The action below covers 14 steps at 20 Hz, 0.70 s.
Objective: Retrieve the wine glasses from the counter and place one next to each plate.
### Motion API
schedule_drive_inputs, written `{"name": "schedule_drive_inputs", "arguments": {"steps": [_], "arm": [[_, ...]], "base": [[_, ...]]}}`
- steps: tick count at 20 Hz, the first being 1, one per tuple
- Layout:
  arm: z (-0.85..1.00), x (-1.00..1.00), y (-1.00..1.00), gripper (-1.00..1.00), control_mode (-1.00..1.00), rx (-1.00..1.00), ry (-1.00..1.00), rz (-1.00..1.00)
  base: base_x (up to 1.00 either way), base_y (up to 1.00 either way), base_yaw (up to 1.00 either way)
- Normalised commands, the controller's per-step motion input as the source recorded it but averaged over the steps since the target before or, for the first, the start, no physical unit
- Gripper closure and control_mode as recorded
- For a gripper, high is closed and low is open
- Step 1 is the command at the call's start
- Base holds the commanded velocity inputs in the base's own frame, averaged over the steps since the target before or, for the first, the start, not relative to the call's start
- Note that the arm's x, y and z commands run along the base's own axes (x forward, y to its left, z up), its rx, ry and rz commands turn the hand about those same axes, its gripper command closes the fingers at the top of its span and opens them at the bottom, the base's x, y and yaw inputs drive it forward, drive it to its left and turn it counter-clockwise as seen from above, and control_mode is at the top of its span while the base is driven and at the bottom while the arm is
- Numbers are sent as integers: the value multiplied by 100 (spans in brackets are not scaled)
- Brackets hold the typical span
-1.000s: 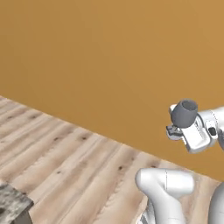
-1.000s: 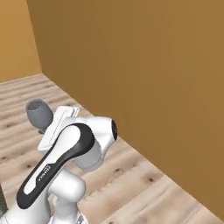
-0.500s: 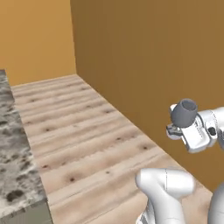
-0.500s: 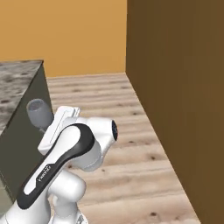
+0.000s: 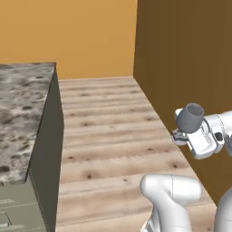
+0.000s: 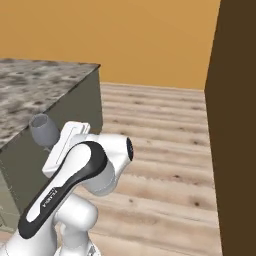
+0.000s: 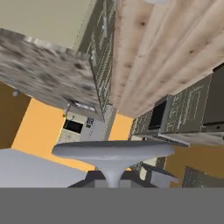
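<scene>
Now the whole view has swung vs a sec ago: plain orange wall + wood floor before, and a stone-topped unit [image 5: 22, 118] has since come in at 9 o'clock, dark brown wall [image 5: 186, 68] at 2 o'clock. That reads as the base turning, not things moving, so prob. mid-carry toward the plates; no plate visible yet. Gripper [image 5: 181, 136] is closed on the wine glass [image 5: 190, 117] low on the stem; bowl stands upright above the hand, at 3 o'clock in left base view. In hand view the round base [image 7: 111, 151] sits at 6 o'clock, just beyond the tips.
</scene>
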Motion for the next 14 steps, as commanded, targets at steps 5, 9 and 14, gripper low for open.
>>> {"name": "schedule_drive_inputs", "arguments": {"steps": [5, 9, 14], "arm": [[0, 0, 0, 100, 100, 0, 0, 0], [0, 0, 0, 100, 100, 0, 0, 0], [0, 0, 0, 100, 100, 0, 0, 0]], "base": [[43, -87, 54], [68, -99, 42], [80, -100, 38]]}}
